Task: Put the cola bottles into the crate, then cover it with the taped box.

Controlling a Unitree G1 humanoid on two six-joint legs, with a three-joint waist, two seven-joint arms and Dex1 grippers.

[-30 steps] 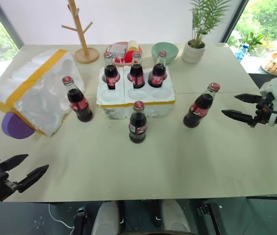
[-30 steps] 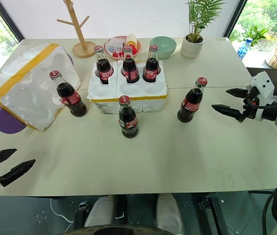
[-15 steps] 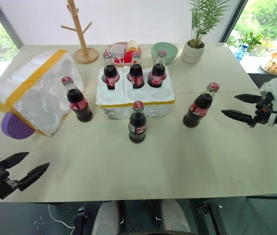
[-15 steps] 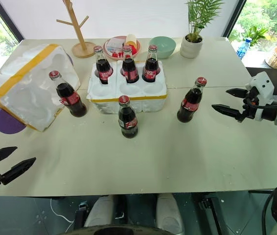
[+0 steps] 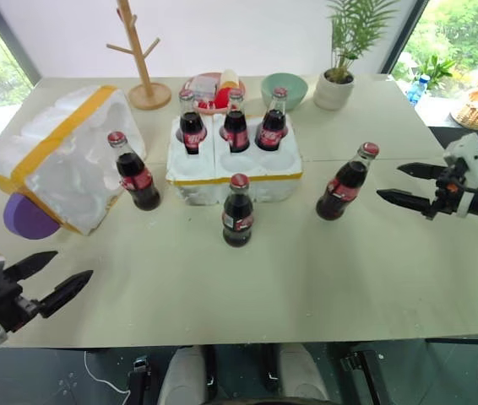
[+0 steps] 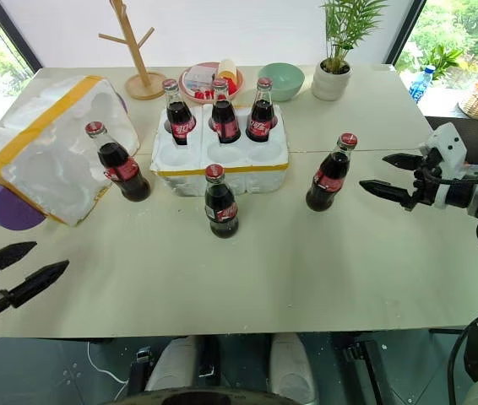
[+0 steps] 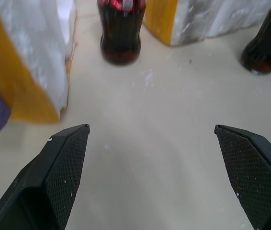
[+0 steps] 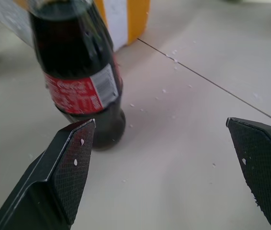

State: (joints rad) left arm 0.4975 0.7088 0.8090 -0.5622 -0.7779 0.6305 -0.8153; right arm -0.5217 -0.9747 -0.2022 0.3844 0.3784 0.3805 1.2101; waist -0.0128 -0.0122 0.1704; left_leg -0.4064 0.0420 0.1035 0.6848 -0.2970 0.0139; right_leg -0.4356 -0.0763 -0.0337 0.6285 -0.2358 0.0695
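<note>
My right pincer (image 5: 405,184) stands wide apart and empty, level with and just beside the nearest cola bottle (image 5: 345,182), which stands upright on the cream counter (image 5: 323,278) off the crate's right end. My left pincer (image 5: 53,274) is likewise spread wide and empty, low at the counter's near left corner, well apart from any bottle. The crate (image 5: 234,173) is a low white foam block with round wells and a thin yellow tape band; three bottles (image 5: 236,123) already stand in its far row, and the near wells are open. Two more loose bottles stand on the counter: one (image 5: 238,211) just in front of the crate, one (image 5: 134,172) between the crate and the taped box (image 5: 60,156), a large hollow white foam shell with wide yellow bands lying tipped on its side at the left. The bottles are smooth, hard glass with a paper label and red metal cap; I judge them fairly heavy for their size, slippery, breakable and easily toppled, so the labelled body or the shoulder just below the neck gives the surest hold. The foam pieces look light, stiff and crumbly, judging by the white flecks on the counter; the box is best held gently by its walls.
</note>
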